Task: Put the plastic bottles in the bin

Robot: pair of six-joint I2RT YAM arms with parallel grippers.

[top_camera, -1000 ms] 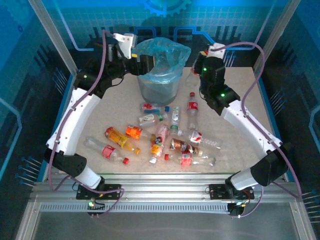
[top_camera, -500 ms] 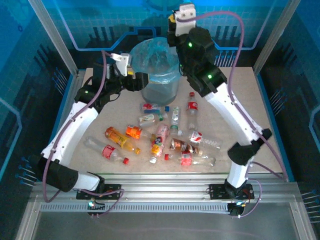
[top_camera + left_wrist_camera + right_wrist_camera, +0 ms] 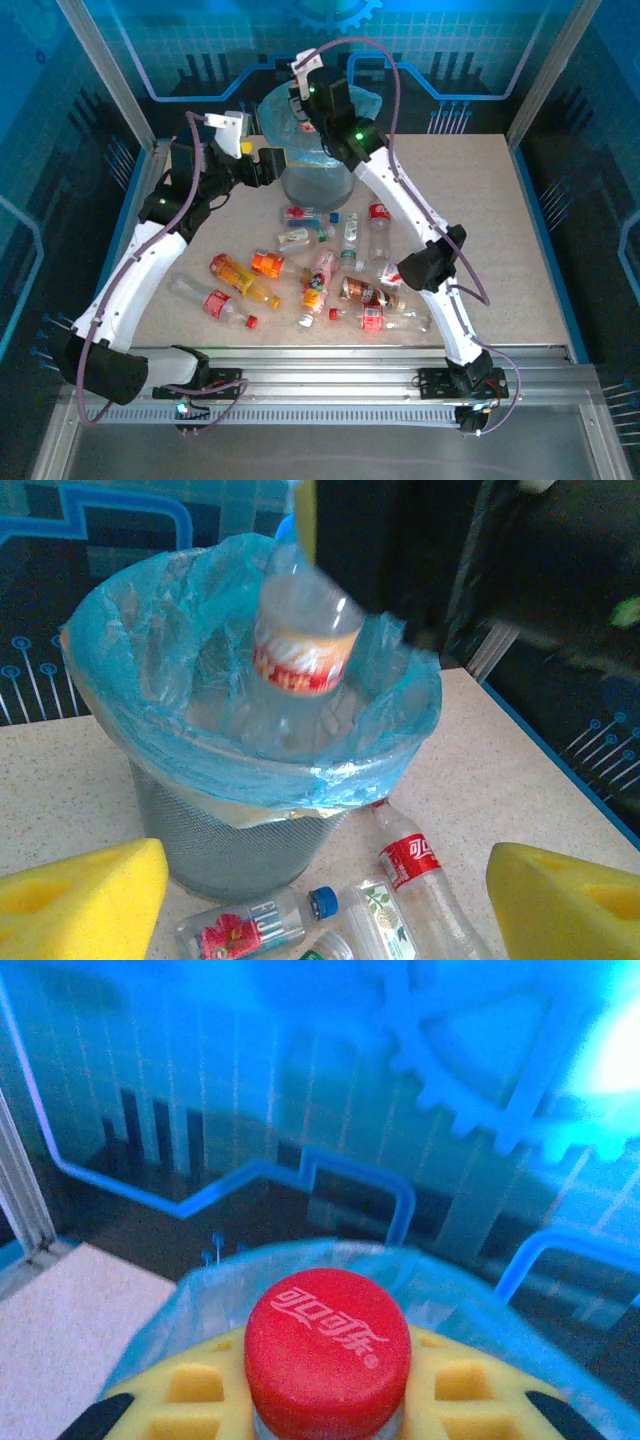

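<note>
Right gripper (image 3: 327, 1400) has a bottle (image 3: 300, 650) pinched just under its red cap (image 3: 327, 1345), dangling over the bin (image 3: 230, 845). Long axis is near vertical, slightly tipped: cap up, base pointing down into the blue bag (image 3: 130, 630). Left gripper (image 3: 327, 905) sits beside the bin, pads (image 3: 80, 900) spread wide, nothing in them. The other bottles (image 3: 320, 280) lie scattered on the table (image 3: 480, 220).

Small plastic bottles (image 3: 267, 264) lie scattered near the upright blue-lined bin (image 3: 315, 187).

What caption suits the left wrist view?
Clear bottle held over the blue-lined bin, other bottles lying on the table beside it.
</note>
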